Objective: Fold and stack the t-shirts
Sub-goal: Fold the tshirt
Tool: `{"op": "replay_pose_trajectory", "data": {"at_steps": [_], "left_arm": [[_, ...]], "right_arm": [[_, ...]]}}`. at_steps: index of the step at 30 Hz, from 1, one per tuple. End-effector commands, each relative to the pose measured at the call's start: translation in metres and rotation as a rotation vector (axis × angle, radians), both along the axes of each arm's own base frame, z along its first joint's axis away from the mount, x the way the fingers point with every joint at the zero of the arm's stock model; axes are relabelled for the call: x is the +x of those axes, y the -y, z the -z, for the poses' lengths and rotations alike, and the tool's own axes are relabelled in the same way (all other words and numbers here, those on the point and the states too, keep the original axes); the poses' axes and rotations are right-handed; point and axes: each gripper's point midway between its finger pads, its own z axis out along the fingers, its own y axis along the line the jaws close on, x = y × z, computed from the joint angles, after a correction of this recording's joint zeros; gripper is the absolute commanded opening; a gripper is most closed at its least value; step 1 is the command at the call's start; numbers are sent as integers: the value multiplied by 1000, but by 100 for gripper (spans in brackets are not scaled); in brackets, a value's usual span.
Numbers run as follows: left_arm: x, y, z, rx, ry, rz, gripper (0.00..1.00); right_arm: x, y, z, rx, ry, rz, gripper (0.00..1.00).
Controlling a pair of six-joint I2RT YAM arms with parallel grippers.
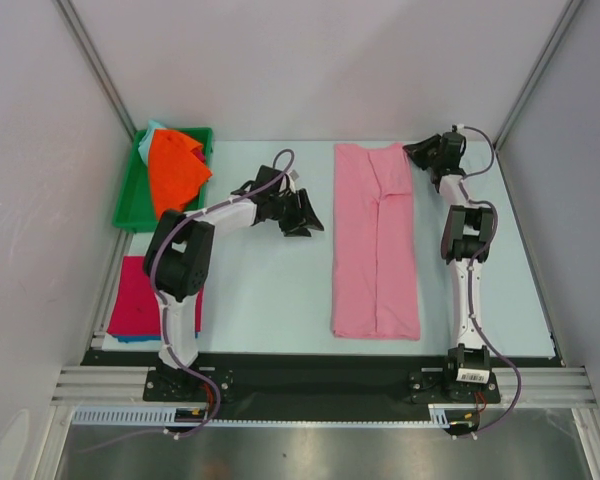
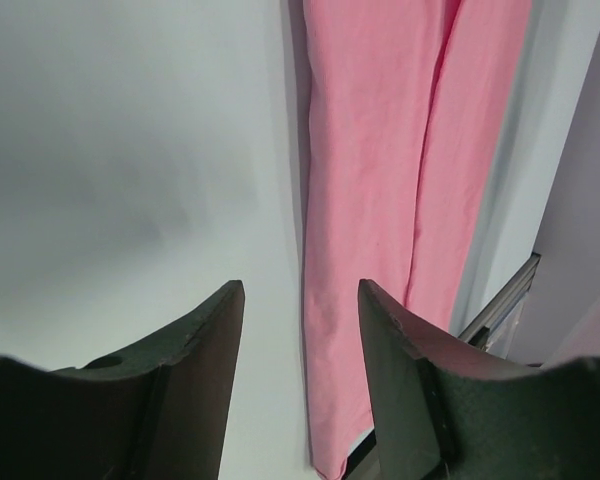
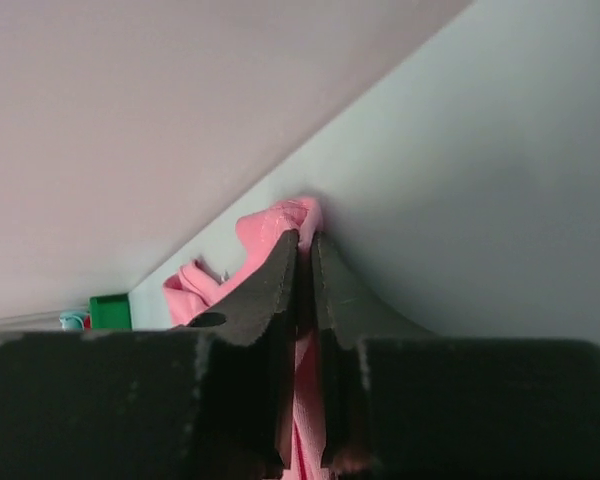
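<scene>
- A robotics lab test cell, not a home or a shop.
- Two small robot arms, left arm (image 1: 180, 265) and right arm (image 1: 467, 235), are bolted to a black base plate (image 1: 320, 390) along the tabletop's (image 1: 270, 290) near edge.
- Plain white panels (image 1: 320, 60) wall in the far and side edges, held by bare aluminium posts (image 1: 95, 65).
- Slotted aluminium rail (image 1: 90, 385) and a cable duct (image 1: 120, 415) run below the near edge.
- Exposed purple cables (image 1: 276, 170) loop along the arms.
- A green plastic tray (image 1: 130, 195) sits at the far-left corner.
</scene>
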Motion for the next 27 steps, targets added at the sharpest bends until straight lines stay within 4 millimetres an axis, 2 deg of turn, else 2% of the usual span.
{"op": "replay_pose_trajectory", "data": {"at_steps": [1,2,5,6,7,8,11,12,13,14,15,16,17,18,19,20,21,22,23,24,25,26,27], "left_arm": [[23,11,-33,-81,78,-28,55],[21,11,-37,-87,85,-28,56],[9,5,-35,-73,69,-23,58],[-1,1,-35,-69,60,-21,58],[-7,-1,-36,-68,56,-16,59],[-15,-2,-36,-68,52,-10,59],[-51,-7,-30,-50,21,20,60],[-72,-7,-27,-41,6,44,60],[-84,-6,-24,-35,-5,63,60],[-95,-5,-24,-36,-13,80,60],[-114,-6,-13,-22,-46,99,60],[-130,2,-17,-32,-46,141,61],[-144,6,-15,-41,-69,166,63],[-158,8,-10,-41,-97,190,64],[-173,15,-12,-49,-102,230,65],[-181,17,-11,-50,-115,249,66],[-190,18,-12,-56,-128,270,66],[-197,19,-13,-50,-137,286,66],[-198,18,-17,-49,-119,295,66],[-202,17,-17,-48,-126,297,66],[-204,19,-20,-69,-125,296,65],[-207,20,-24,-87,-119,299,65],[-214,18,-18,-87,-138,298,63]], "right_arm": [[19,13,-9,11,78,92,12],[19,12,-2,15,70,90,18],[17,8,-10,12,72,56,32],[13,7,-9,7,45,40,37],[11,8,-15,-5,38,29,39],[9,9,-30,-37,48,11,41],[-11,22,-38,-107,-43,-28,50],[-23,30,-61,-124,-79,-32,52],[-31,36,-68,-145,-100,-36,53],[-50,42,-59,-191,-177,-53,54],[-60,48,-94,-220,-162,-46,56],[-73,60,-105,-245,-189,-32,59],[-98,67,-90,-256,-309,-17,61],[-113,72,-123,-289,-292,-18,62],[-129,77,-126,-290,-328,-17,62],[-150,76,-126,-295,-387,-27,63],[-177,74,-107,-309,-463,-55,63],[-195,70,-140,-329,-422,-51,63],[-210,67,-151,-338,-402,-61,63],[-244,59,-116,-316,-502,-91,62],[-263,53,-148,-330,-439,-90,62],[-281,43,-142,-302,-446,-126,62],[-298,36,-137,-291,-459,-144,61]]}}
